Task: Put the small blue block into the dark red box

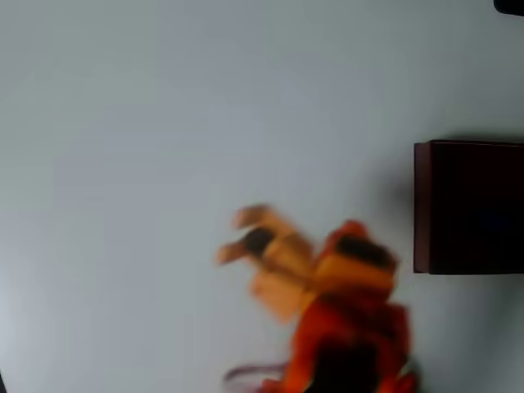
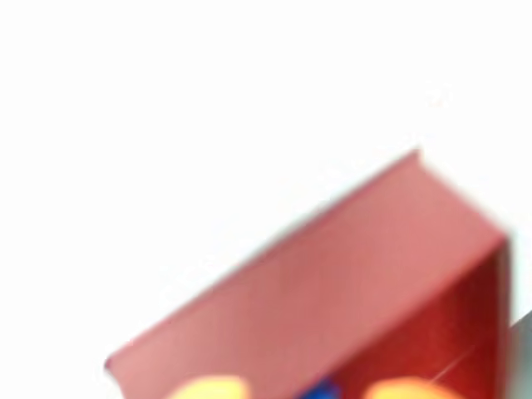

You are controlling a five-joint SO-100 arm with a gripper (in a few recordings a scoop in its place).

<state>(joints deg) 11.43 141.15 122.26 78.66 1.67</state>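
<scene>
Jaws shut and empty, the small blue block in the box: in the wrist view a sliver of blue sits between the two orange fingertips at the bottom edge, beyond the fingers and not held by them. Gripper in the overhead view is motion-blurred, pointing to the top, on the orange arm that enters from the bottom edge; block itself can't be made out there. Dark red box sits at the right edge of the overhead view, cut off by the frame, apart from the gripper with bare table between them. In the wrist view the box's outer wall runs diagonally just past the fingertips, open interior to the lower right. Table surface is open to the left and top in the overhead view. Small dark object sits at the top right corner, too cropped to identify.
</scene>
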